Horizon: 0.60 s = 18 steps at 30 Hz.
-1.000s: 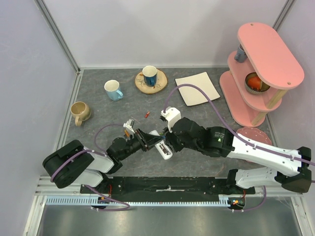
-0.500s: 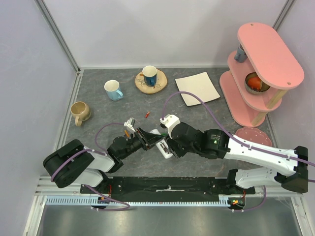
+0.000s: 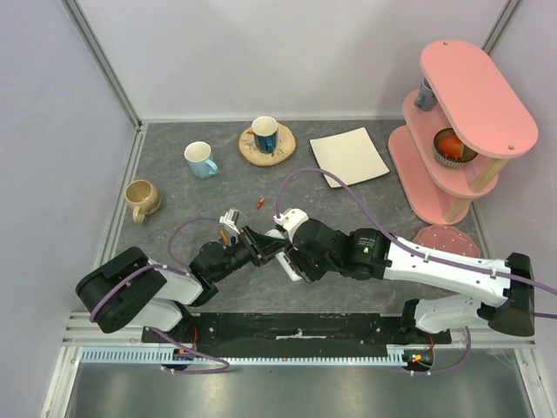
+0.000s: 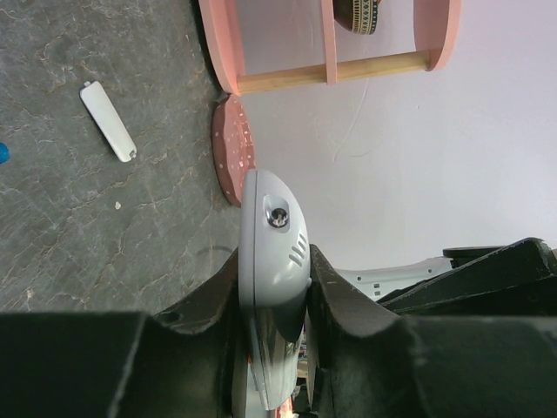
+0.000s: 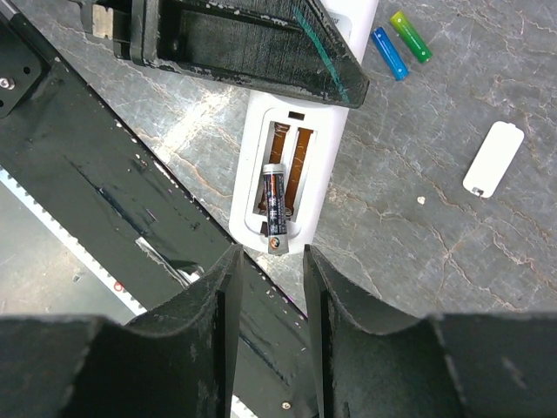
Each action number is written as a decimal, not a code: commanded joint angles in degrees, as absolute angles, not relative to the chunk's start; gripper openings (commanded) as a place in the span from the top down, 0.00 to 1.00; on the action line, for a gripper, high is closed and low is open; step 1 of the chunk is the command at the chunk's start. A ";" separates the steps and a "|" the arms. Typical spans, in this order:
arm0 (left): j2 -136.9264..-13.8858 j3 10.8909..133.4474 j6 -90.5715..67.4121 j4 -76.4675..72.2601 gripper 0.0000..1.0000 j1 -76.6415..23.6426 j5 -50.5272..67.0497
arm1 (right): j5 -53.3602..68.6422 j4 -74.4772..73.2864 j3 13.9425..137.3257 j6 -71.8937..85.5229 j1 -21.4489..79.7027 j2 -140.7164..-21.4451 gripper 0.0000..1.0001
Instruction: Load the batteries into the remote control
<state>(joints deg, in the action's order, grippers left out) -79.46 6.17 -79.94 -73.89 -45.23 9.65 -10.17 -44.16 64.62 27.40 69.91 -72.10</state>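
Observation:
My left gripper [image 3: 264,246] is shut on the white remote control [image 4: 273,244] and holds it by its sides. In the right wrist view the remote control [image 5: 326,152] shows its open battery bay, with one dark, orange-marked battery [image 5: 274,205] lying in it, its near end poking over the rim. My right gripper [image 5: 270,259] is open and empty, its fingertips just short of that battery end; it also shows in the top view [image 3: 292,254]. A blue battery [image 5: 389,52] and a green battery [image 5: 411,37] lie beside the remote. A red-orange battery [image 3: 260,204] lies further back.
The white battery cover [image 5: 493,158] lies on the grey table to the right; it also shows in the left wrist view [image 4: 108,120]. At the back stand mugs [image 3: 200,159], a cup on a wooden coaster [image 3: 265,135] and a flat white plate [image 3: 349,156]. A pink shelf [image 3: 461,122] stands at the right.
My right arm has come down toward the remote's near end. The left gripper and the remote have stayed put.

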 commanded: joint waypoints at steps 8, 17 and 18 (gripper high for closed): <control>-77.96 7.65 -81.21 -95.36 0.98 -45.53 10.81 | -10.72 -44.03 65.74 25.40 69.87 -74.71 0.59; -77.61 7.56 -81.12 -95.36 0.98 -45.53 11.16 | -11.43 -43.77 66.09 24.87 69.87 -75.85 0.63; -77.61 7.56 -81.12 -95.36 0.98 -45.53 11.25 | -11.51 -43.77 66.09 24.87 69.87 -75.68 0.64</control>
